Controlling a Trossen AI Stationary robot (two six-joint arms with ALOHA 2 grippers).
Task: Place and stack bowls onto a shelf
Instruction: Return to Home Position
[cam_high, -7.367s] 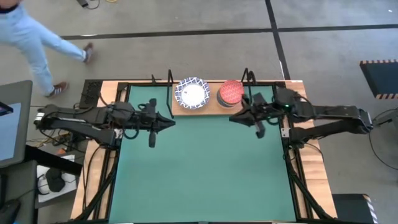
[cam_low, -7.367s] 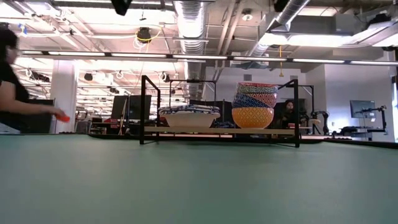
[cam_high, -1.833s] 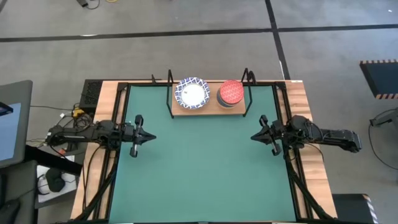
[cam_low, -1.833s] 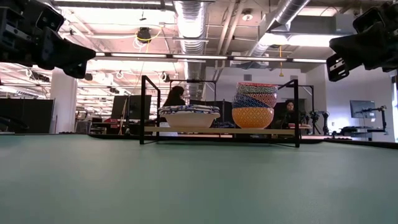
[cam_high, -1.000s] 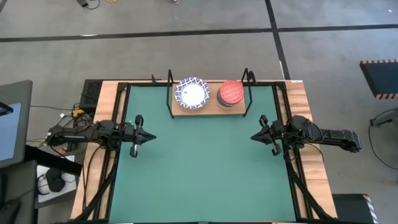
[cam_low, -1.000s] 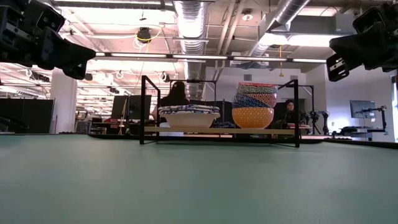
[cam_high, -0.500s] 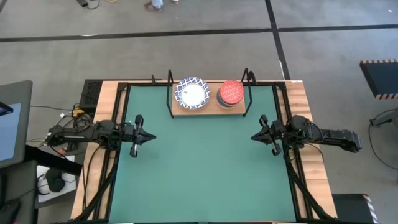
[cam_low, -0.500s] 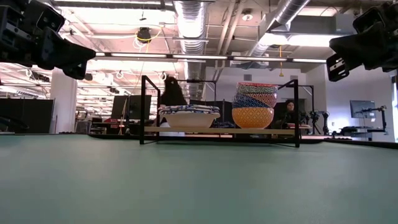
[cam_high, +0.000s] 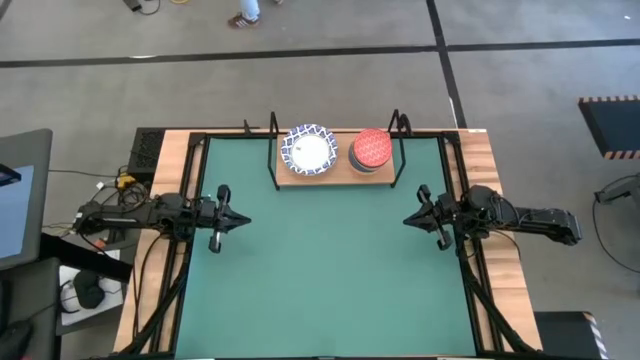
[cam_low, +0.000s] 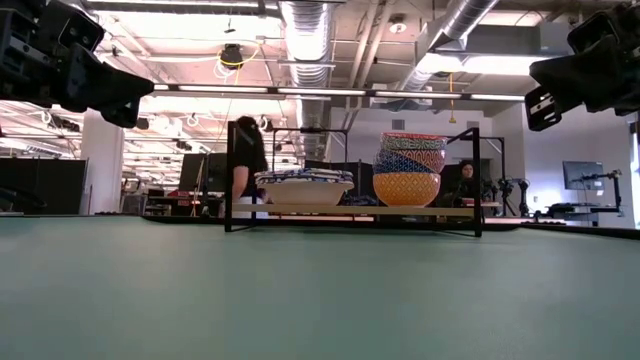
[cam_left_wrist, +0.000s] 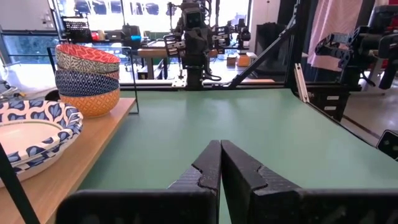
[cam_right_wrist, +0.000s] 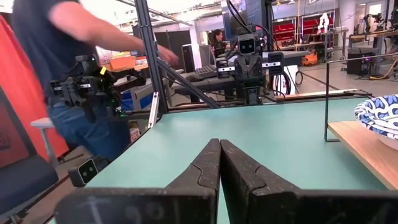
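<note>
Wooden shelf (cam_high: 322, 181) bore white-blue stack (cam_high: 309, 150) and red-topped stack (cam_high: 372, 149); left gripper (cam_high: 244, 221) and right gripper (cam_high: 407, 220), both pinched closed, flanked the mat (cam_high: 325, 275).

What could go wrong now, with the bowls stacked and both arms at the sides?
The tall coloured stack on the shelf looks top-heavy; a jolt might tip it. A person beyond the table could bump it. Left gripper and right gripper wait shut at the table's sides.

Brightly, evenly lit from above. Strong glare from ceiling strip lights (cam_low: 320, 93) in low view, blown-out background in left wrist view. Only soft, faint shadows on green mat (cam_high: 330, 270).
</note>
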